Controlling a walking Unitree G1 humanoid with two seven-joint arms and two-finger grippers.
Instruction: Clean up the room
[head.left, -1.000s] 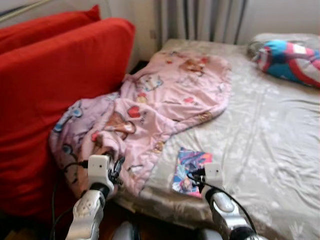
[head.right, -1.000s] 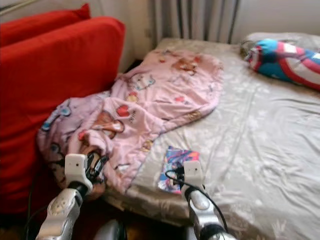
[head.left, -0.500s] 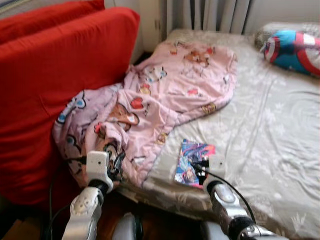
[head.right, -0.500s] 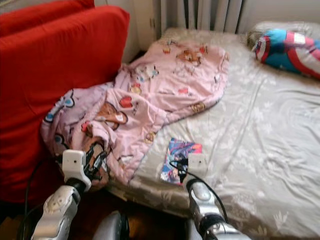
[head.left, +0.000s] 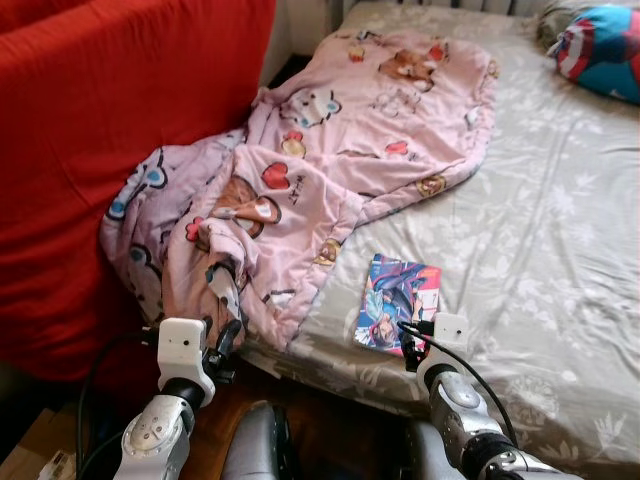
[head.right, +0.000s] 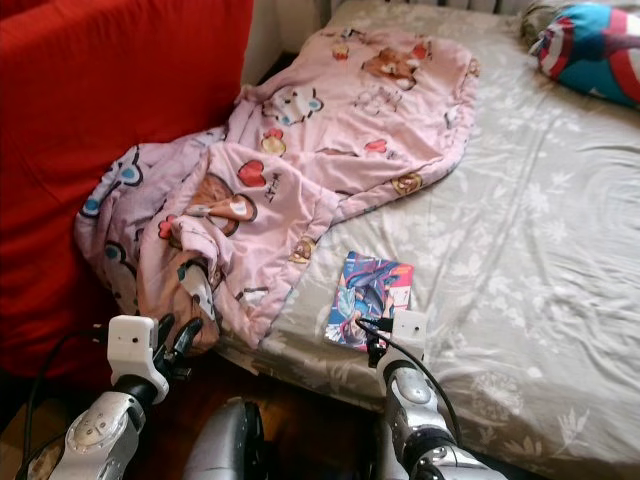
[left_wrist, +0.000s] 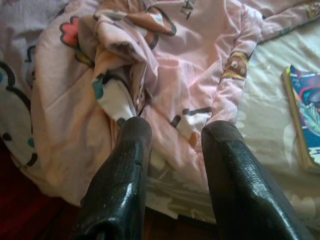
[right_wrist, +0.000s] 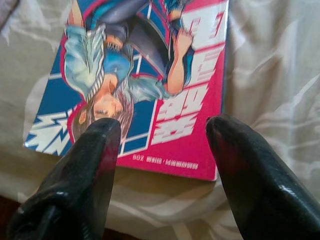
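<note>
Two grippers at the bed's near edge

The comic book (head.left: 396, 316) lies flat on the bed (head.left: 560, 240), beside the pink blanket (head.left: 330, 170). The right gripper (right_wrist: 162, 132) hovers spread wide over it; the left gripper (left_wrist: 175, 132) gapes, empty, before the blanket.

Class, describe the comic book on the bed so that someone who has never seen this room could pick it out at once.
Start at the wide bed with the grey floral sheet. Near its front edge, just right of the rumpled pink cartoon-print blanket, lies a thin, flat comic book with a pink and blue cover. Unlike the soft fabrics around it, it is stiff, rectangular and glossy, and the right gripper hovers over it, jaws open.
</note>
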